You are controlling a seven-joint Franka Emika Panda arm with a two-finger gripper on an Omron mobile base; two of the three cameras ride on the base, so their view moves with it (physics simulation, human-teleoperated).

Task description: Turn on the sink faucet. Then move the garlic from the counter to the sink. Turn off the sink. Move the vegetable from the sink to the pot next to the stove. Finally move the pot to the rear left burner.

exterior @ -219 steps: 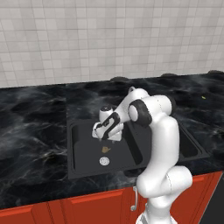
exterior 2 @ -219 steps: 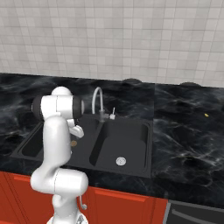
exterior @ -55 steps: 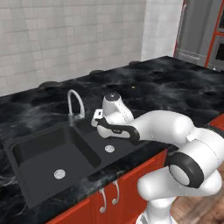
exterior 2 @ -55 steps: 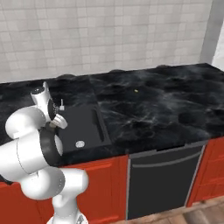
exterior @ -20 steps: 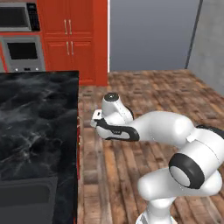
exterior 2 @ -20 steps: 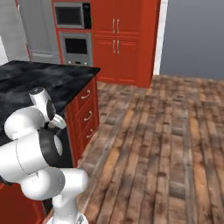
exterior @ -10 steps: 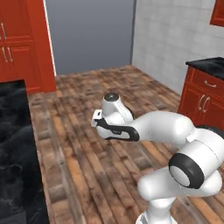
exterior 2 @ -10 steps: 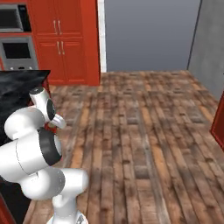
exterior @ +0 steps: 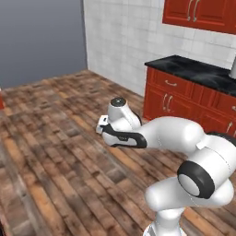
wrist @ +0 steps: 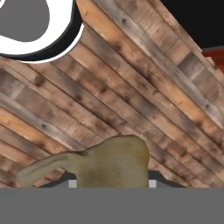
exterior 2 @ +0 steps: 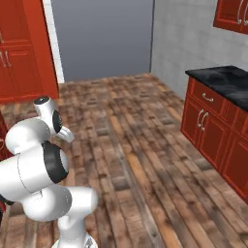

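Note:
In the hand view the garlic (wrist: 111, 159), a tan-brown bulb with a tapering stem end, sits between my gripper's (wrist: 111, 183) two finger tips, which are shut on it. Beneath it lies wooden plank floor. From the left base view, my hand (exterior: 105, 127) is folded in close to the body, well above the floor; the right base view shows the hand (exterior 2: 65, 134) tucked beside the arm. A black counter (exterior: 193, 68) over red cabinet fronts stands to the right, also the counter (exterior 2: 224, 80) in the right base view. Sink, faucet, pot and stove are out of view.
Wooden floor (exterior: 55, 138) spreads ahead and to the left. A grey wall panel (exterior 2: 101, 36) and white tiled wall (exterior: 124, 37) close the far side. Red tall cabinets (exterior 2: 19, 48) stand at the left, red upper cabinets (exterior: 200, 14) at the top right.
The whole picture has swung as the base moved: the ovens and near counter have left the views, and a cabinet run with a black counter has come in at the right. The arm's pose and grip are unchanged.

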